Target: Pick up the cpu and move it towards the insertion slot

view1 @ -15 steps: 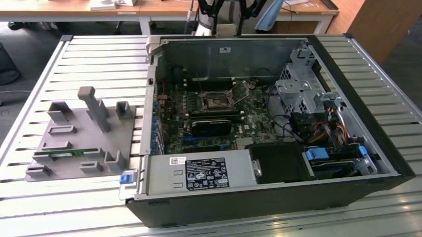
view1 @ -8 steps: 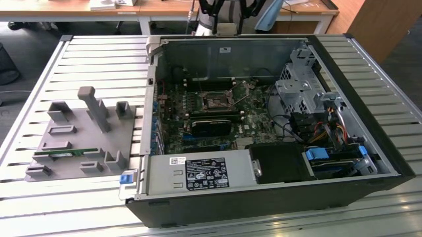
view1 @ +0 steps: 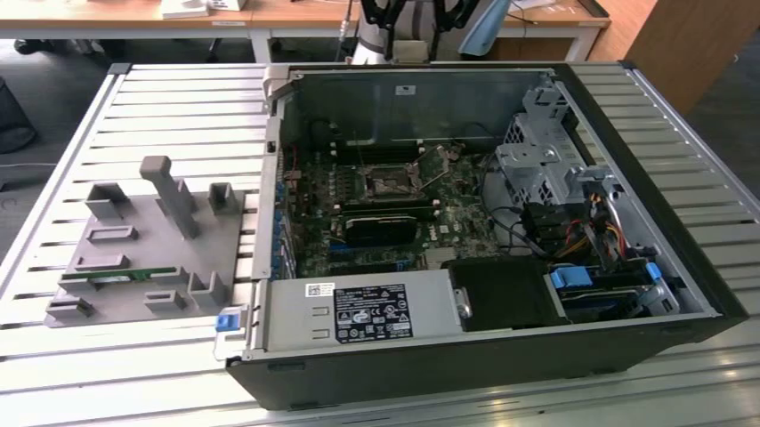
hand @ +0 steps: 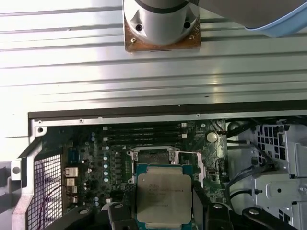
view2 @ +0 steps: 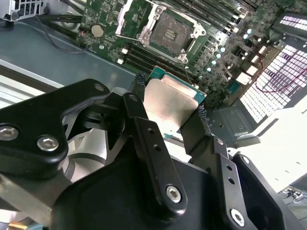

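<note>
- The hand (view2: 170,108) was closed on the cpu (view2: 171,103), its two black fingers (view2: 144,127) pressing on opposite edges of the chip, whose silvery face showed between them in both wrist views.
- The cpu (hand: 163,196) hung in the air above the green circuit board (hand: 110,158), apart from it and still well away from the insertion slot (hand: 156,154). In the second wrist view the insertion slot (view2: 171,32) lay bare past the chip, its silver frame around a dark square.
- In the exterior view, a grey plastic tray (view1: 142,258) with upright posts sat toward the exterior view's left side of the slatted metal worktop (view1: 178,98).
- The open black computer case (view1: 475,356) lay beside the tray, taking up the worktop's middle and the exterior view's right side.
- Inside the case, the insertion slot (view1: 390,185) sat near the board's middle, with a black rectangular card (view1: 380,227) just beside it and bundled cables (view1: 570,231) near a metal drive cage (view1: 540,165).
- Wooden desks (view1: 297,13) stood beyond the worktop's far edge.
</note>
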Controlling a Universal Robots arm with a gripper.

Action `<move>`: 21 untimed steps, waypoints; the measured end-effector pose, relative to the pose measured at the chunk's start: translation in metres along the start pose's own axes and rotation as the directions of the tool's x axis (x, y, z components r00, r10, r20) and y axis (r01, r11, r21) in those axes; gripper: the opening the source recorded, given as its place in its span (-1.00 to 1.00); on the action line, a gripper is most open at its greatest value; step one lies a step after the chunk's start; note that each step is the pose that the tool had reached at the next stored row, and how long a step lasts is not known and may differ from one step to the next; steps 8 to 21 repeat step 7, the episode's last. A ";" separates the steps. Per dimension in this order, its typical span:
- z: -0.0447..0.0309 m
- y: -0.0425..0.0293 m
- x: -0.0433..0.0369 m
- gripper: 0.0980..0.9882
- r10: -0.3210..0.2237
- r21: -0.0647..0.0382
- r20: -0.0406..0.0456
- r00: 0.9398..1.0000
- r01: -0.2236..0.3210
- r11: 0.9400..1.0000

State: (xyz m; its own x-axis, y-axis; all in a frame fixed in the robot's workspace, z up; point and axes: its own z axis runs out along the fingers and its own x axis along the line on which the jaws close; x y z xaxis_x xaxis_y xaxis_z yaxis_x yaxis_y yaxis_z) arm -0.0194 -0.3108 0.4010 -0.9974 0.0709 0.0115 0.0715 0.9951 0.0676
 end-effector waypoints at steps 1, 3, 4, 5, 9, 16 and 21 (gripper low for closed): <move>0.0002 0.0000 0.0000 0.00 0.000 -0.001 0.001 1.000 0.000 1.000; 0.0005 0.0000 -0.0001 0.00 0.000 -0.002 0.002 1.000 0.000 1.000; 0.0005 0.0001 -0.0001 0.00 0.000 -0.002 0.002 1.000 0.000 1.000; 0.0005 0.0001 -0.0001 0.00 0.000 -0.002 0.002 1.000 0.000 1.000; 0.0005 0.0001 -0.0001 0.00 0.000 -0.002 0.002 1.000 0.000 1.000; 0.0005 0.0001 -0.0001 0.00 0.000 -0.002 0.002 1.000 0.000 1.000; 0.0005 0.0001 -0.0001 0.00 0.000 -0.002 0.002 1.000 0.000 1.000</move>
